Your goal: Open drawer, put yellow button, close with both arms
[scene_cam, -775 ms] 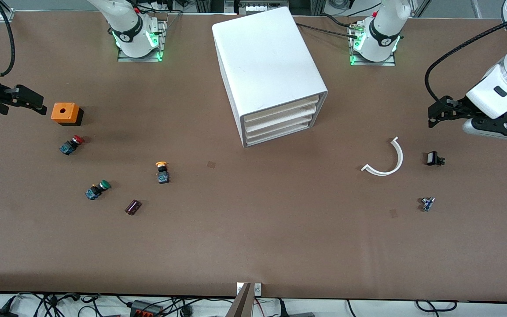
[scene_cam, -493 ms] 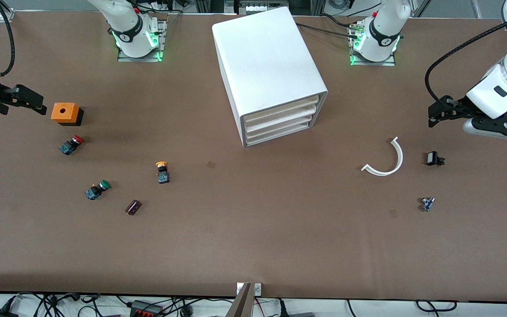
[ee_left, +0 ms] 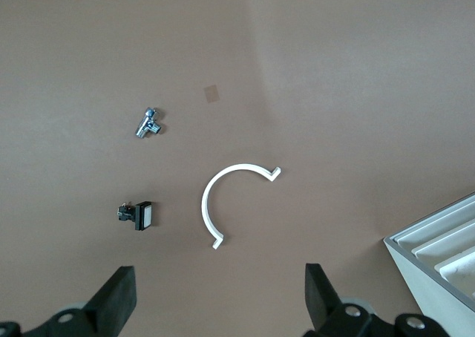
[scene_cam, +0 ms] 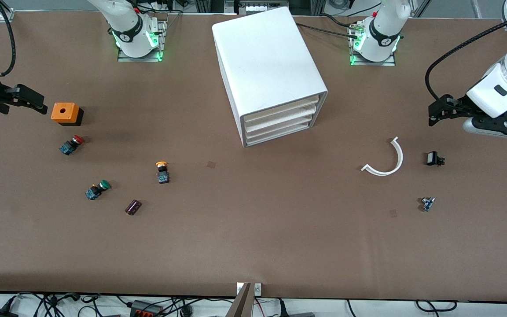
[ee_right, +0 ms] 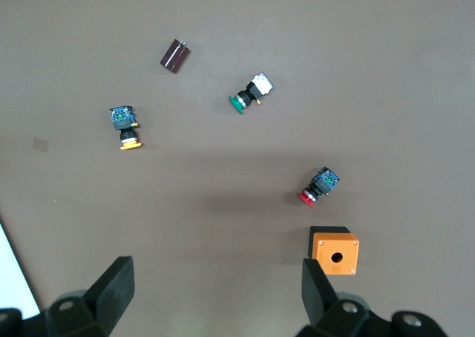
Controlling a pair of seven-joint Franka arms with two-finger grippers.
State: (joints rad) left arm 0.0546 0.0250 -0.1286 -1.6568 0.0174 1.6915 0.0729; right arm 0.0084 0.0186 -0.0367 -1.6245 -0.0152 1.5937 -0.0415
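Front view has your left end effector point(scene_cam: 434, 115) up over the table point(scene_cam: 253, 246) near the white curved plastic strip point(scene_cam: 385, 159), fingers spread wide, holding nothing. Your right end effector point(scene_cam: 33, 102) hangs beside the orange box point(scene_cam: 65, 113), same deal: wide open, empty. The yellow-capped push button point(scene_cam: 162, 171) lies on its side, cap toward the bases. Three buttons total. The white cabinet's top drawer point(scene_cam: 280, 111) is shut.

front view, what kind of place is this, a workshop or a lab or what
Most likely a robotics lab bench. Two white arms are bolted along one edge of a brown table, with cables and power strips along its edges. Small test parts are laid out on it: the yellow button, a white drawer cabinet and an orange box.
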